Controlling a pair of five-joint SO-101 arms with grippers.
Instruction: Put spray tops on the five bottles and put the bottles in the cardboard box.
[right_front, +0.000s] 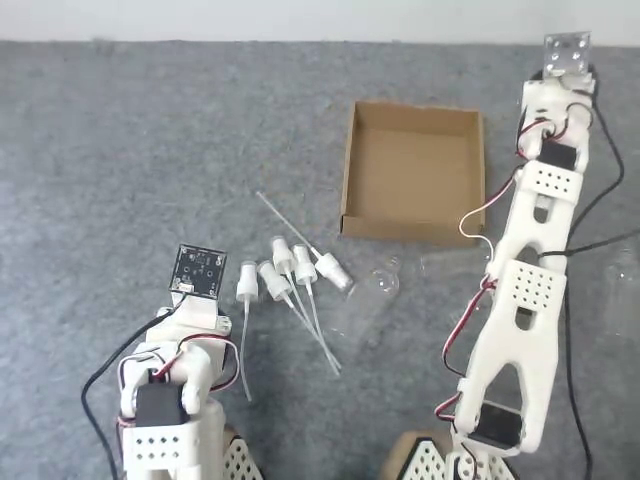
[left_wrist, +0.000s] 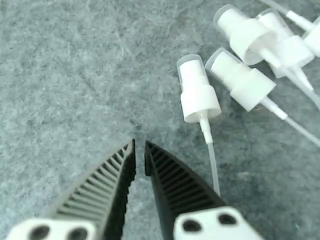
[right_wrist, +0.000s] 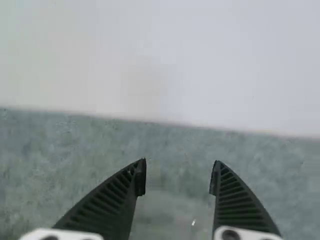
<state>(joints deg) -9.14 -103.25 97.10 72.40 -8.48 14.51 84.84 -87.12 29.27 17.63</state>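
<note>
Several white spray tops (right_front: 285, 270) with long dip tubes lie bunched on the grey carpet, just in front of the open cardboard box (right_front: 347, 170). A clear bottle (right_front: 385, 280) lies beside them near the box's front edge. My left gripper (left_wrist: 139, 151) hovers low over bare carpet, shut and holding nothing. The nearest spray top (left_wrist: 199, 92) lies a short way beyond its tips, with another spray top (left_wrist: 242, 80) beside it. My right gripper (right_wrist: 178, 177) is open and holds nothing, facing the carpet's far edge and a pale wall. The right arm (right_front: 530, 290) stretches to the far right of the box.
Another clear bottle (right_front: 622, 285) lies faintly at the right edge of the carpet. One spray top's dip tube (right_front: 285, 220) lies between the other spray tops and the box. Bare carpet (right_front: 130, 150) spreads over the left and far side.
</note>
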